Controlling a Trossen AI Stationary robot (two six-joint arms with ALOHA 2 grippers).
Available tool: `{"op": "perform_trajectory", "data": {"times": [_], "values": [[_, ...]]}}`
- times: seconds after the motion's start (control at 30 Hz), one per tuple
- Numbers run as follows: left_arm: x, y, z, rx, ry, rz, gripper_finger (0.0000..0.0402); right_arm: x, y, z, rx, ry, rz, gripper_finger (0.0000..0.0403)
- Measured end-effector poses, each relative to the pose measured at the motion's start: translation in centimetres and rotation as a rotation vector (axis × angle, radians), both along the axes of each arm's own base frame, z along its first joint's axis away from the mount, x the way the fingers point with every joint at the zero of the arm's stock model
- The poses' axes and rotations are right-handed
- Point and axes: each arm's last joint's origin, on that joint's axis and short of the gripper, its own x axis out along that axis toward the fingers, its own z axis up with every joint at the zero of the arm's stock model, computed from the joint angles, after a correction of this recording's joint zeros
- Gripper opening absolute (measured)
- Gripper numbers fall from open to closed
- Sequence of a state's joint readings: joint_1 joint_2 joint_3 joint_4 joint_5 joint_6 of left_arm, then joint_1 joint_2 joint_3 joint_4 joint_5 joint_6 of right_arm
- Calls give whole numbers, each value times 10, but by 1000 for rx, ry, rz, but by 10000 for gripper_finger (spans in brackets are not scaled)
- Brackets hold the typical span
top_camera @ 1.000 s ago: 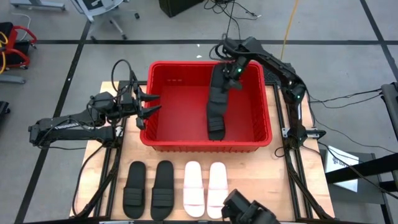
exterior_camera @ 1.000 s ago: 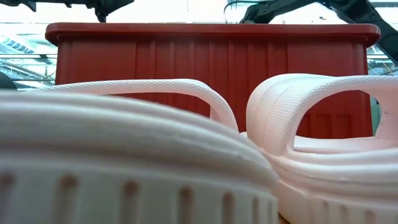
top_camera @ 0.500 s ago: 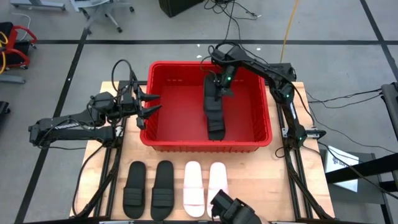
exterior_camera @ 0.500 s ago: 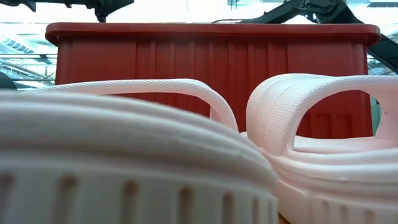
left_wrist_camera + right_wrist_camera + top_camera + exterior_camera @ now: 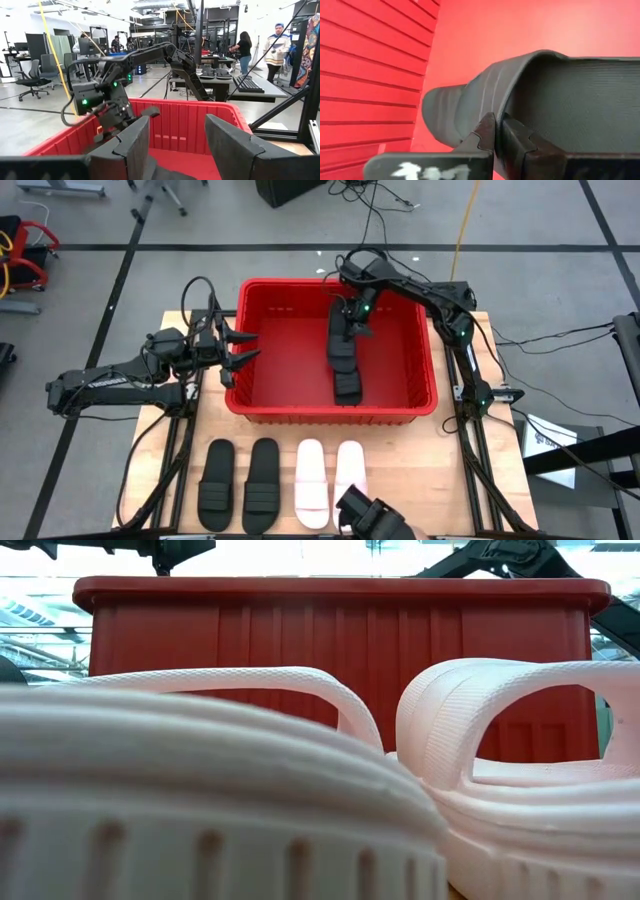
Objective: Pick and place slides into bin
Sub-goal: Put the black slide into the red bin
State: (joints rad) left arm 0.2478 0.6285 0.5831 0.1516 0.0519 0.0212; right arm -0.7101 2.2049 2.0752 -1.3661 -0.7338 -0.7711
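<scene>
The red bin [image 5: 268, 380] stands mid-table and fills the back of the low view [image 5: 300, 640]. My right gripper [image 5: 355, 317] is inside it, shut on a black slide [image 5: 342, 345]. Another black slide [image 5: 347, 387] lies on the bin floor just below it. Two black slides [image 5: 238, 483] and two pale pink slides [image 5: 329, 480] lie sole-down in a row near the table's front edge. The pink ones fill the low view [image 5: 500, 740]. My left gripper [image 5: 240, 348] is open and empty over the bin's left rim. My right gripper pinches the black slide's ribbed strap at its edge [image 5: 492, 107] between its two fingers, coming from above. The slide hangs below the fingers inside the bin, footbed [image 5: 580, 95] facing up. I cannot tell whether its lower end rests on the other slide.
The bin's left half [image 5: 285, 345] is bare red floor. A dark device [image 5: 375, 520] sits at the table's near edge by the pink slides. Cables run across the floor behind the table. People stand far off in the room in the left wrist view [image 5: 277, 45].
My right gripper has gone from just right of the bin's middle toward the table's left and near edges and down into the bin. It stays shut on the black slide, which has come along with it.
</scene>
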Motion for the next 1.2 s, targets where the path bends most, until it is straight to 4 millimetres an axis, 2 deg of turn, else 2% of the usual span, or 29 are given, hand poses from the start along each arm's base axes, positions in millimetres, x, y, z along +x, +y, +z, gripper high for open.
{"op": "perform_trajectory", "data": {"times": [0.2, 0.3, 0.73, 1.2], "values": [[0, 0, 0, 0, -1, 0, 198, 0, 0, -26, 14, 21, -19, 6], [0, 0, 0, 0, -2, 0, 198, -2, 0, -31, 10, 15, -23, 6], [0, 0, 1, 3, -10, 0, 198, 0, -5, -34, -73, 37, -34, 11], [0, 0, 1, 3, -9, 1, 198, 1, -4, -34, -70, 44, -40, 86]]}}
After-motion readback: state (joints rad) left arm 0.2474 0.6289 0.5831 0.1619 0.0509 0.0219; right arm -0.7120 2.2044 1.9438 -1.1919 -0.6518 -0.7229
